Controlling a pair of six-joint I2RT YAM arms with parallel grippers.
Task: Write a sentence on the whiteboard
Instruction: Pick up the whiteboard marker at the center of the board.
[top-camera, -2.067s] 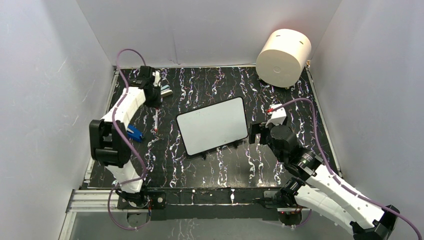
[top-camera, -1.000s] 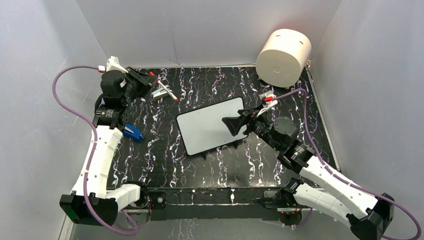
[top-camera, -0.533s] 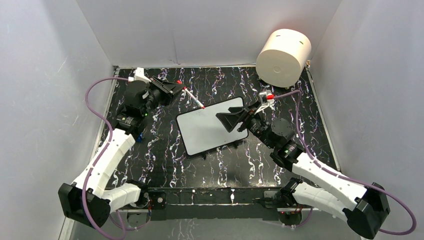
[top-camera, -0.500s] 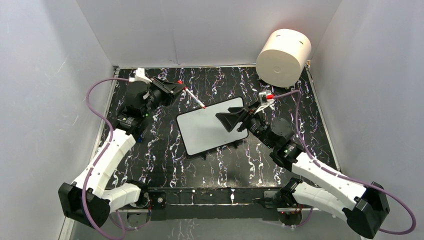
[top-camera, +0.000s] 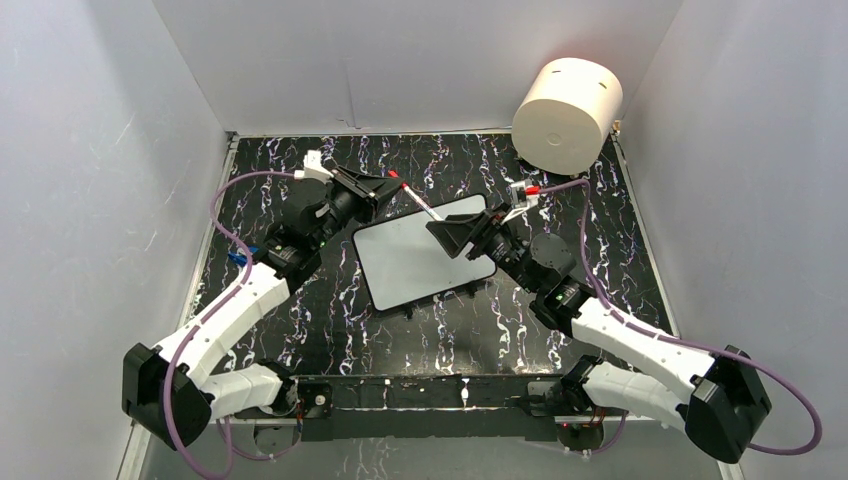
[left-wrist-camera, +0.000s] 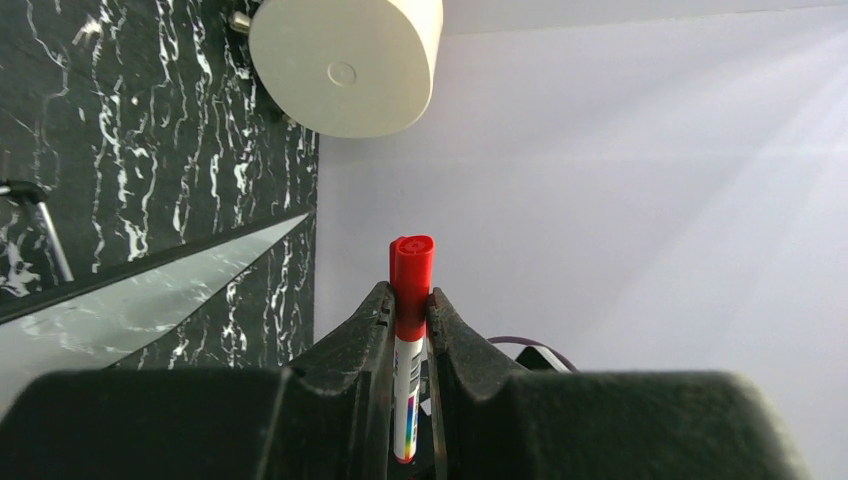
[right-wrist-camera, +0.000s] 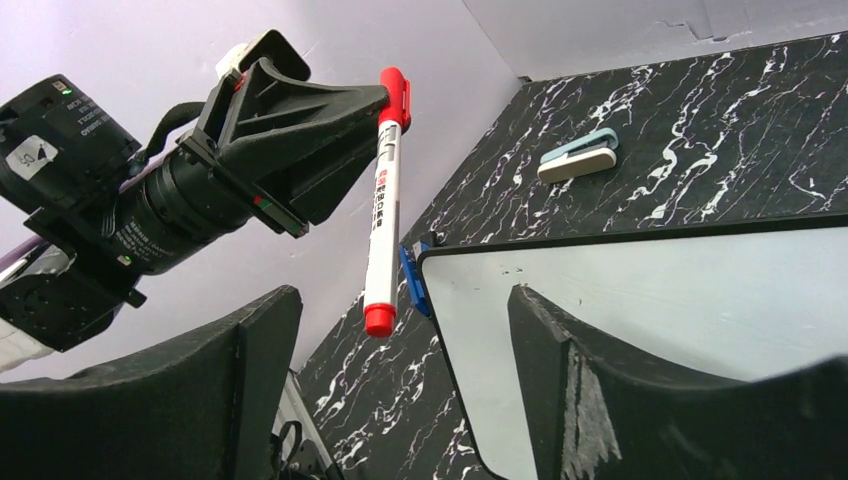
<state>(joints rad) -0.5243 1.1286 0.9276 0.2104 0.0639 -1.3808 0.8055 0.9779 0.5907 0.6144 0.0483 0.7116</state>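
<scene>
Cataloguing our hold: left gripper (right-wrist-camera: 376, 100), clamped shut on the red marker (right-wrist-camera: 381, 230) near its upper end, leaving the lower red end hanging free. Right gripper (top-camera: 440, 232): jaws wide, empty, flanking that end from below, we judge to uncap it. Whiteboard (top-camera: 410, 262): propped at a tilt on the marbled table (top-camera: 300, 310) between our arms, blank; the sentence not yet begun. Right wrist view gives the marker's whole length and a small stapler (right-wrist-camera: 577, 155) behind; left wrist view gives its pinched red tip and white body, plus the cream cylinder (left-wrist-camera: 345, 60).
</scene>
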